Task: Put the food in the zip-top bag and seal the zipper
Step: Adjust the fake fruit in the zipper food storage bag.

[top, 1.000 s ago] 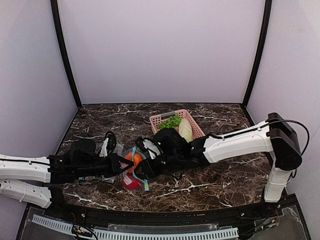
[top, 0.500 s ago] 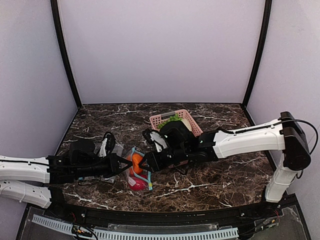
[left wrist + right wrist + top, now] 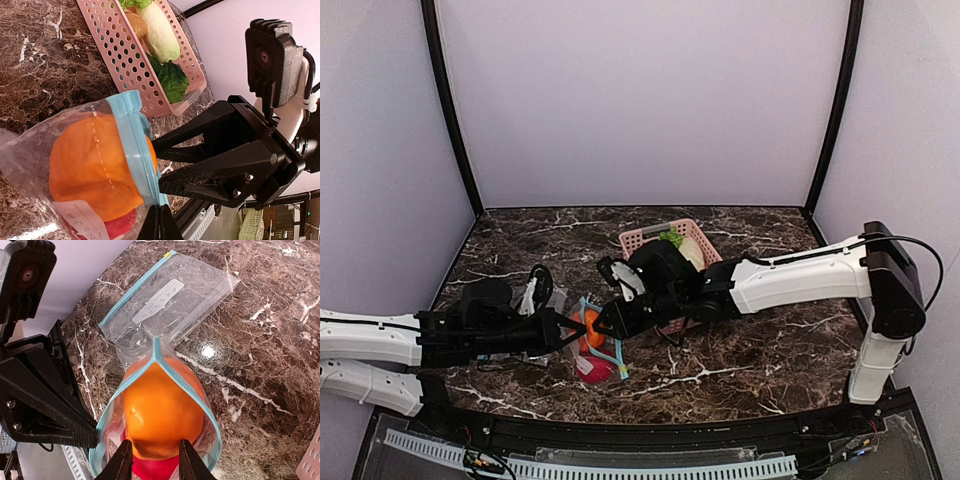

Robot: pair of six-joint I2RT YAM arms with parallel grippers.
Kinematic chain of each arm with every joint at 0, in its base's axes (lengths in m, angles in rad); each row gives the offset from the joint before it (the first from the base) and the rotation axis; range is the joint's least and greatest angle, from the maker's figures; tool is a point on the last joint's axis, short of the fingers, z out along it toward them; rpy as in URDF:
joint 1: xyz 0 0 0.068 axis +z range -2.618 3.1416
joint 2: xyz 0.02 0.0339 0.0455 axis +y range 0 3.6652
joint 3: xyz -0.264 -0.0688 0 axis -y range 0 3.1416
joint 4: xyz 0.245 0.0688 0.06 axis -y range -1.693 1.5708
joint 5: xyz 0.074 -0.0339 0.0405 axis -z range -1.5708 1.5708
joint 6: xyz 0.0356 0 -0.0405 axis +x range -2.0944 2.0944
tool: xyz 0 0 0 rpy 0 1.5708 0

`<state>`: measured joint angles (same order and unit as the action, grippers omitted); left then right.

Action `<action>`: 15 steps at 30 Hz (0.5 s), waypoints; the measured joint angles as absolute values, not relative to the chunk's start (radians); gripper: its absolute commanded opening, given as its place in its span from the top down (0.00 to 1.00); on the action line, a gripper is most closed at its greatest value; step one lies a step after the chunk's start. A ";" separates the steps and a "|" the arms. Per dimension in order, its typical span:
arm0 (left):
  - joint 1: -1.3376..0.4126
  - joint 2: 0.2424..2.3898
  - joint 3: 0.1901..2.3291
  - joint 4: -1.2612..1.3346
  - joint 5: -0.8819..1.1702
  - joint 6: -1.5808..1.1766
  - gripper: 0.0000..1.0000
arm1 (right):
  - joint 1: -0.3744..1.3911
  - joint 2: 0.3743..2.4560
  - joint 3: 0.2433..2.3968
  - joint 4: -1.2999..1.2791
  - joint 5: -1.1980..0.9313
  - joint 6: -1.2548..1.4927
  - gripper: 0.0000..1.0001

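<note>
Orange dominates the gap between the two arms: the round orange fruit (image 3: pixel 162 410) sits in the gaping mouth of the zip-top bag (image 3: pixel 30 150), which is held up off the bench (image 3: pixel 280 340) between them with a red fruit (image 3: pixel 152 471) deeper inside. The light blue zipper (image 3: pixel 131 135) runs lengthwise away from the right wrist, its two lips bowed apart around the orange and meeting at a far corner. The left fingers (image 3: pixel 152 227) are pressed together on the zipper's end, pinching the bag. The right fingers (image 3: pixel 122 462) stand partly spread astride the near end of the orange, so the right arm is nearer to the opening. Whether they press the fruit or only flank it I cannot tell. Sealing likely turns on whether the orange clears the zipper line. From the left wrist it looks bulged across it. The left fingers are cut off at the frame's lower edge, and from above both arms cover most of the bag. A second bag (image 3: pixel 165 300) lies flat beyond, and the pink basket (image 3: pixel 635 240) holds other produce, partly cropped.
</note>
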<state>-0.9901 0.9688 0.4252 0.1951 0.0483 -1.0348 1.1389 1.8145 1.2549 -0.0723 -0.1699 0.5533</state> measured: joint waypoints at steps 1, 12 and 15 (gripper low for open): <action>-0.990 0.971 0.425 0.197 0.051 -1.033 0.99 | 1.139 1.825 1.261 -0.072 -0.177 0.553 0.72; -0.984 1.039 0.426 0.239 0.110 -1.002 0.99 | 1.139 1.898 1.283 -0.020 -0.268 0.551 0.73; -0.984 1.049 0.428 0.243 0.124 -0.992 0.99 | 1.131 1.912 1.283 -0.002 -0.299 0.551 0.74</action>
